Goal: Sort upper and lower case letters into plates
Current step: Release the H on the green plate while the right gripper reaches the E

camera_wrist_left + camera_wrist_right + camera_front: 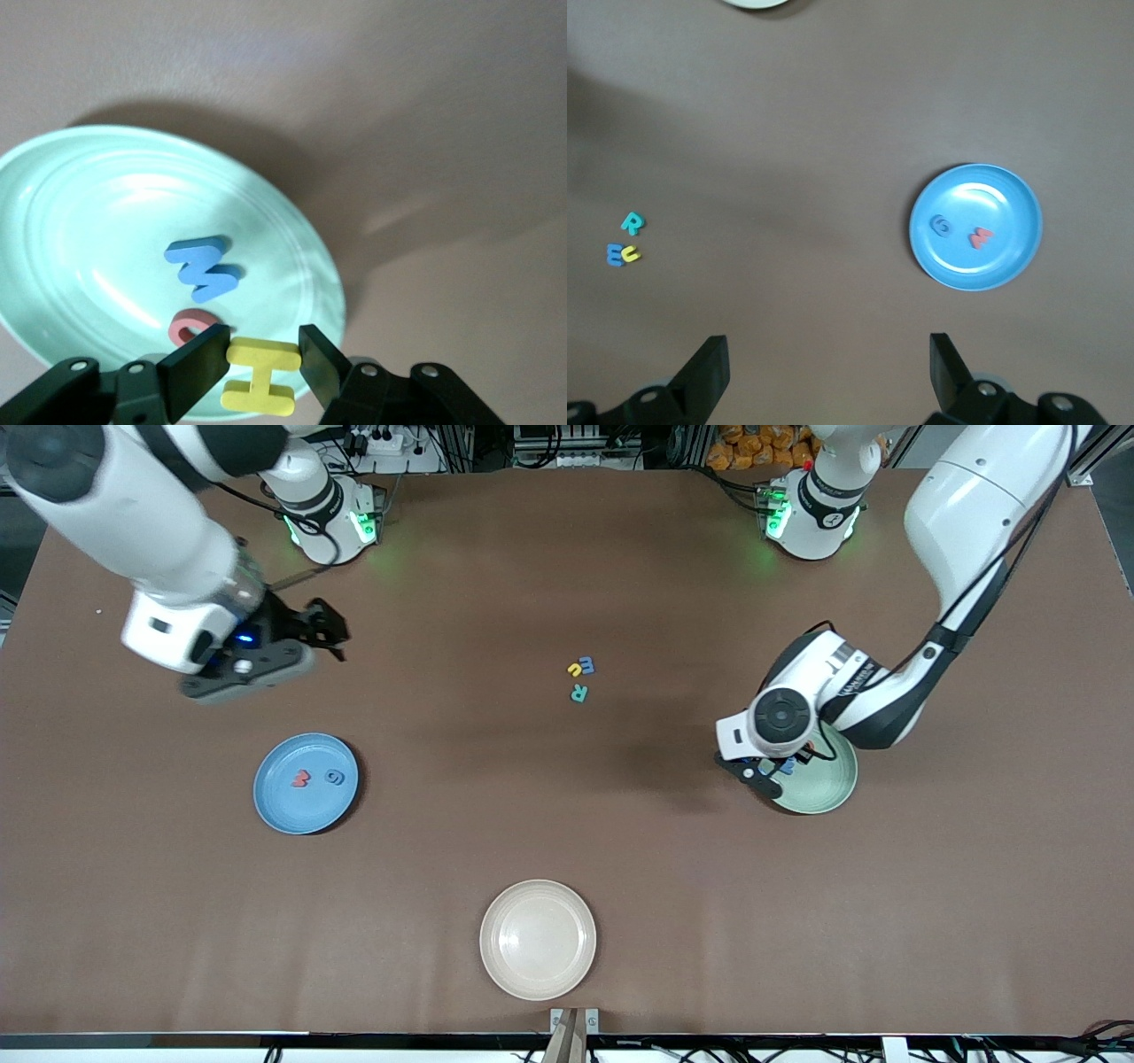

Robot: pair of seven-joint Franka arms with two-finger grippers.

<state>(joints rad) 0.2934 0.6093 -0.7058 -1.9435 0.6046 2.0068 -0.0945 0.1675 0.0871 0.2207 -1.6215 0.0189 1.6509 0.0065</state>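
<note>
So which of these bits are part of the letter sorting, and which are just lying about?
Part of the job:
- blue plate
- mint plate
- loose letters
- yellow H in the left claw

Lying about:
- cream plate

Blue plate (976, 227) (two letters inside) off to the side of open right pincer (829, 376).

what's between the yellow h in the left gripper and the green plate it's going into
Nothing visible. The left gripper holds the yellow H right over the mint green plate, near its rim. Below it the plate already holds a blue letter and a pink letter, which lie beside the drop spot.
</note>
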